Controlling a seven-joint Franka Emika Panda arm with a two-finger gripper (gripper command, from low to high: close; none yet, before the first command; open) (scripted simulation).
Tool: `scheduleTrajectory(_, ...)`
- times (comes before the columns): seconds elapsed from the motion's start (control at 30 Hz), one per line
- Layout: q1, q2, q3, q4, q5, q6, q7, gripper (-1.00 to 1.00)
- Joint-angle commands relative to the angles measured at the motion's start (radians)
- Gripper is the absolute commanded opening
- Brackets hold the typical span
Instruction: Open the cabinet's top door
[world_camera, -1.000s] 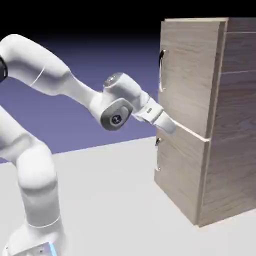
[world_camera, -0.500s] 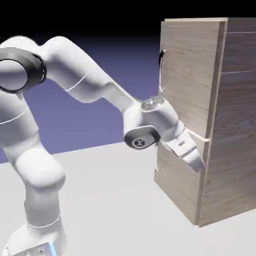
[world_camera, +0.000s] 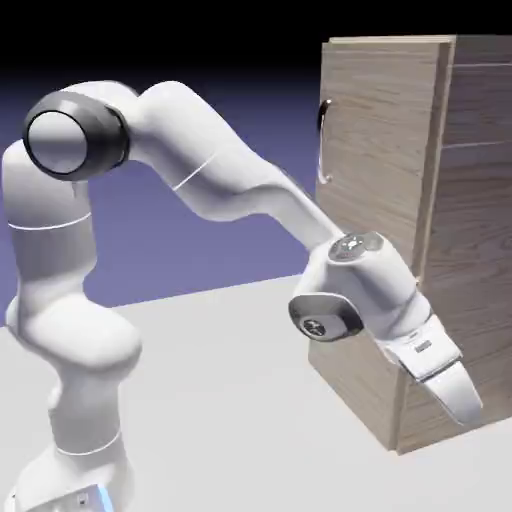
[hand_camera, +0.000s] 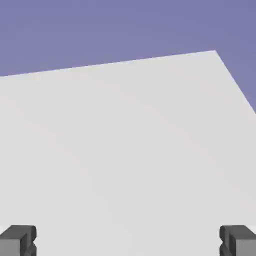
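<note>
The cabinet (world_camera: 470, 200) of light wood grain stands at the exterior view's right. Its top door (world_camera: 380, 150) is the tall upper panel, with a long vertical grey handle (world_camera: 323, 140) near its left edge. My gripper (world_camera: 464, 408) hangs low, pointing down and to the right, in front of the lower panel's (world_camera: 372, 392) bottom corner and well below the top door's handle. In the hand view my gripper (hand_camera: 128, 243) is open, its two grey fingertips (hand_camera: 19, 239) far apart with nothing between them. That view shows no cabinet.
The white table (hand_camera: 125, 150) fills the hand view, its far edge and a corner meeting the blue-violet backdrop. My wrist (world_camera: 350, 300) covers the upper left of the lower panel. The arm's base (world_camera: 75, 470) stands at the lower left.
The hand has swung down and to the right, from the seam between the two panels to low beside the lower panel's corner. The elbow has shifted to the right.
</note>
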Motion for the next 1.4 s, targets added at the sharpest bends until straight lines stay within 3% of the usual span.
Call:
scheduleTrajectory(0.0, 0.037, 0.015, -0.036, 0.018, 0.006, 0.003, -0.018, 0.0)
scheduleTrajectory(0.97, 1.003, 0.572, -1.089, 0.589, 0.245, 0.103, -0.402, 0.0)
scheduleTrajectory(1.37, 1.322, 0.952, -1.038, 0.473, 0.636, -0.036, -0.177, 0.0)
